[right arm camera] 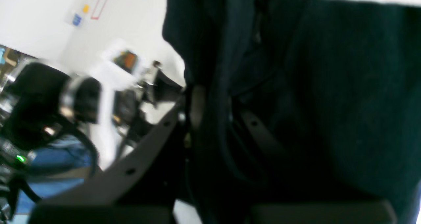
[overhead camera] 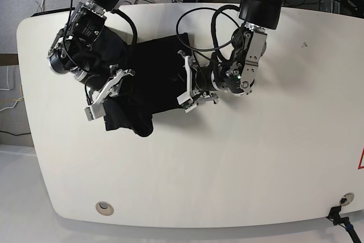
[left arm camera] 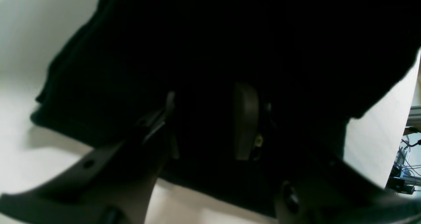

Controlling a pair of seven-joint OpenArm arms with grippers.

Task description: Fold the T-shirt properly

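Observation:
The black T-shirt lies bunched between my two grippers on the white table, plain side showing; its print is hidden. My left gripper holds its right edge. In the left wrist view the gripper has a thick bunch of black cloth between its jaws. My right gripper holds the shirt's left part, with a dark lobe hanging below it. In the right wrist view this gripper is shut on a fold of the cloth, which hangs raised off the table.
The table's rounded left edge is near the right arm. Cables loop over the table behind the left arm. A round grommet sits near the front left edge.

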